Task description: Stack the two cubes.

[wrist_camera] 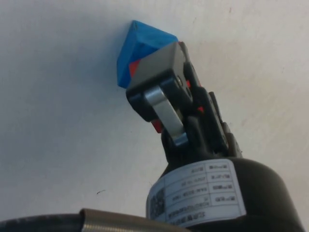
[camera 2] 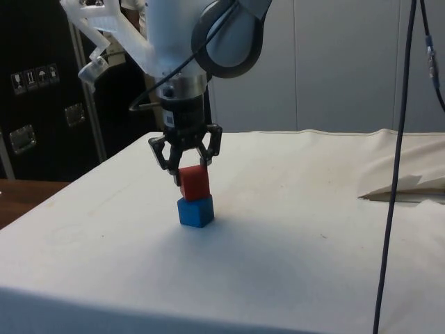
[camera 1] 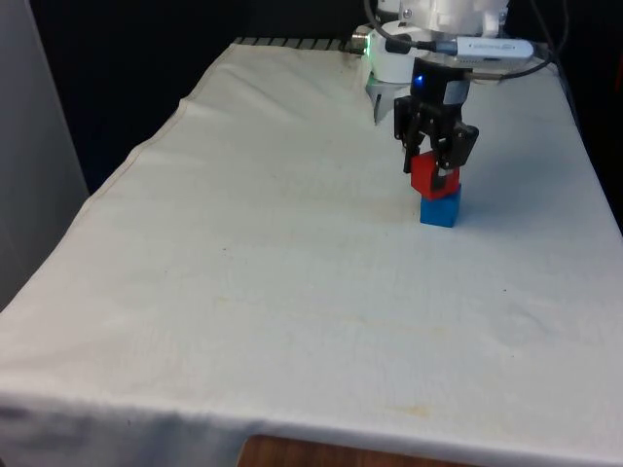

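Small red cube [camera 1: 429, 175] sits on top of small blue cube [camera 1: 440, 208], far part of the white-cloth desk [camera 1: 292, 292] toward the front view's right. Black two-finger tool [camera 1: 435, 167] clamped on the red cube. Stack looks placed; release and retreat left.

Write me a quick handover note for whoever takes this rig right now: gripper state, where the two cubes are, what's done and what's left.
Gripper: shut on the red cube, fingers on its sides.
Red cube: sitting on top of the blue cube, turned slightly off square to it in the side view.
Blue cube: on the white cloth, toward the robot's end and the front view's right.
Done: red cube picked and brought onto the blue one.
Left: open the gripper, lift straight up clear, and check that the stack stands by itself.
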Controlling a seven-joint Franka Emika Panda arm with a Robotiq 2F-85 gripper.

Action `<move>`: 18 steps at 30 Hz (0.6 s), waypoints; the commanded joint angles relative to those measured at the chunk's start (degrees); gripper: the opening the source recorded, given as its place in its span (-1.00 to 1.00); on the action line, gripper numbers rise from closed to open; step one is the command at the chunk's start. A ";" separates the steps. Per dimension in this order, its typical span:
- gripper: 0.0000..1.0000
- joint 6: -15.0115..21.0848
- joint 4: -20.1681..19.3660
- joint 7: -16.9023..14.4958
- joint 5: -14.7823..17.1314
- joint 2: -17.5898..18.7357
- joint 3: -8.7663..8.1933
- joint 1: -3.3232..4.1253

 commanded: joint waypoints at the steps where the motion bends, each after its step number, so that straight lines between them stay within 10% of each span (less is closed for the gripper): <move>1: -0.94 0.52 -0.23 0.69 -0.17 -0.17 -0.17 0.23; 7: -0.81 0.86 -0.46 0.97 0.23 -0.23 0.29 0.11; 16: 0.93 1.03 -0.57 1.20 0.46 -0.29 0.57 0.06; 18: 1.00 1.03 -0.57 1.26 0.52 -0.29 0.57 0.00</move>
